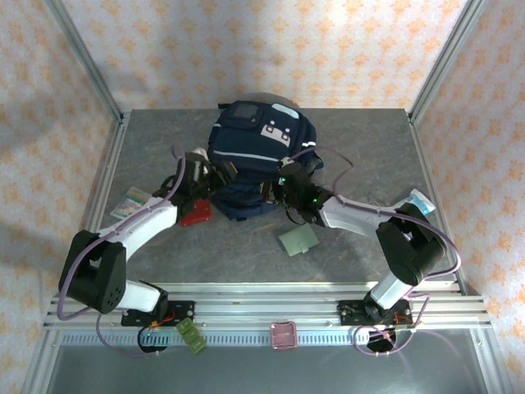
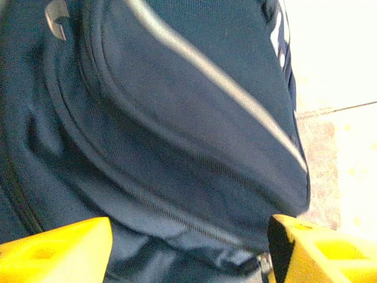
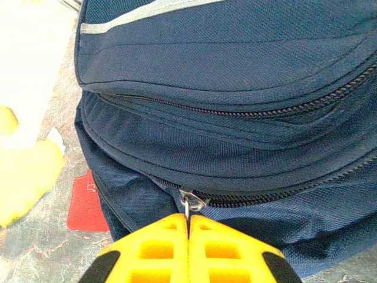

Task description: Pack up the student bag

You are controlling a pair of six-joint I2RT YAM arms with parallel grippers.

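1. The student bag [image 1: 261,156] was seen toward the far middle of the table [image 1: 361,164], with its white-patched front pocket turned upward and its dark lower part facing the arms.
2. In the right wrist view, the student bag [image 3: 235,88] was shown as navy fabric crossed by two zip lines, with a pale stripe along its upper edge.
3. A metal zipper pull [image 3: 189,200] was seen hanging from the lower zip line.
4. The right gripper [image 3: 188,227] was closed, its yellow fingers pressed together on the tab of the zipper pull; from above it [image 1: 287,185] was seen at the bag's near right side.
5. The left gripper [image 2: 188,247] was open, its yellow fingers [image 2: 53,247] set wide apart with the bag's fabric [image 2: 177,118] close in front of them and nothing held; from above it [image 1: 197,168] was seen at the bag's left side.
6. A red flat item [image 1: 195,217] was lying on the table just beside the bag's near left corner.
7. A green flat card [image 1: 298,240] was lying near the bag's front, below the right gripper.
8. A coloured packet [image 1: 133,201] was lying near the table's left edge, well apart from the bag.
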